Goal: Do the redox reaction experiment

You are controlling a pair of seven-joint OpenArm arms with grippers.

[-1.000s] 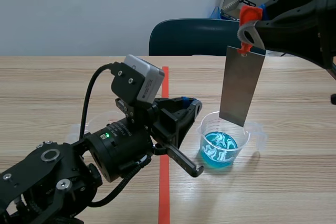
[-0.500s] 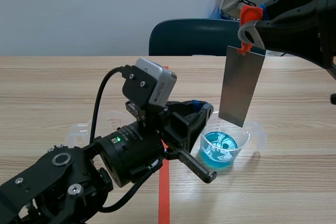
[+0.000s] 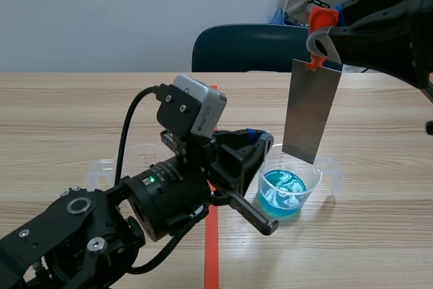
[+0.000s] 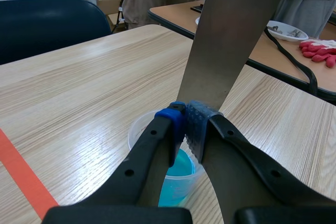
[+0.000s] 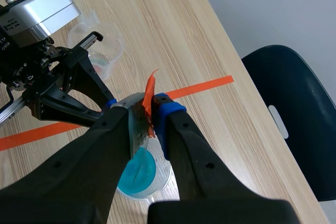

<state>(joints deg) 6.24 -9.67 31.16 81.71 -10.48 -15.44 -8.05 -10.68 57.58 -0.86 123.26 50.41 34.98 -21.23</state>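
Right end effector (image 5: 148,111): clamped on orange tab (image 3: 318,18) atop metal plate (image 3: 311,109), upper right of scene frame. Plate hangs upright, lower edge at rim of beaker (image 3: 323,170), centre-right on worktop (image 3: 379,235). Blue solution (image 3: 284,193) inside; plate apparently not yet dipped.
Left end effector (image 4: 186,124): fingers together, nothing between, just left of beaker.
Step, judged: holding plate still at beaker.
Next: open left fingers and move them left, clear of beaker.
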